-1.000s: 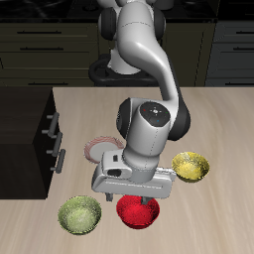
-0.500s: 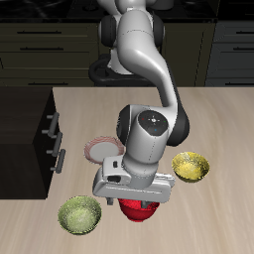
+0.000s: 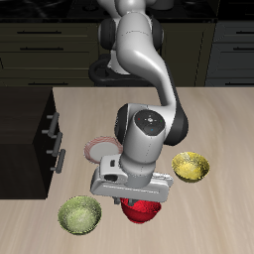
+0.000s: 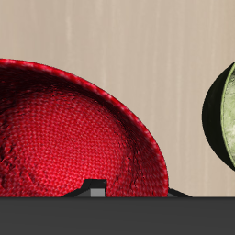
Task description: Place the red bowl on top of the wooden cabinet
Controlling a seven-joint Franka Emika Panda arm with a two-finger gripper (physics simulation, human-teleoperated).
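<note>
"Where is your red bowl [image 3: 140, 211]?"

"It sits on the table [image 3: 218, 139] low in the middle of the frame, close to the front edge. Your gripper [image 3: 134, 199] is right on top of it and hides the back of it."

"Are the fingers apart or together?"

"You cannot tell. The arm blocks them, and the close view shows mostly the bowl's bumpy red inside [image 4: 64, 138], very near."

"What is beside it?"

"A yellow-green bowl [image 3: 80, 214] sits near it at the lower left. A yellow bowl [image 3: 191, 166] sits at the middle right. A pink plate [image 3: 100, 148] peeks out behind the arm."

"And the wooden cabinet [image 3: 25, 139]?"

"It stands at the left edge of the frame, dark, with silver handles."
</note>
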